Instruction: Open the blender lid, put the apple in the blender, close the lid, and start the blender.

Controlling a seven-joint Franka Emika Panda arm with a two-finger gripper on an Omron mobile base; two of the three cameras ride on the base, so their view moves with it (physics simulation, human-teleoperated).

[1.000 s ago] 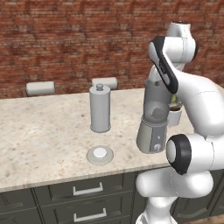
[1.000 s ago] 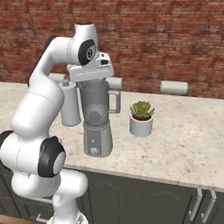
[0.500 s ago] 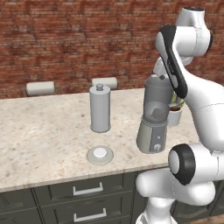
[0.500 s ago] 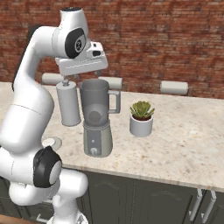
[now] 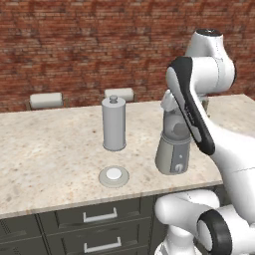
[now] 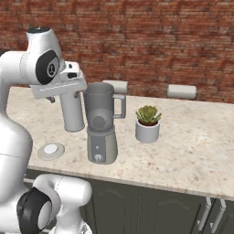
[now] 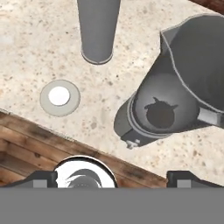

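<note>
KITCHEN COUNTER: The gripper has lifted away from the blender, whose open mouth it was crowding a second ago. It now hangs above and in front of the jar and looks down into it. In the hand view its two fingertips stand wide apart, released, with nothing between them.

The blender sits near the counter's front edge, knob facing forward, and its jar is uncovered. The lid lies flat close to the same edge, to the blender's left and in front of a tall canister, clear of both. A potted plant stands just to the blender's right.

No red apple shows on the counter or between the fingers. Down the jar the blades appear over a dark round patch, so whether the fruit is already inside cannot be told.

The empty, raised hand suggests the drop into the jar is over. If so, what remains is fetching the lid from the front edge, seating it on the jar and turning the knob. The raised white knob on the lid gives the fingers something to grip, but the canister behind it leaves limited room.
</note>
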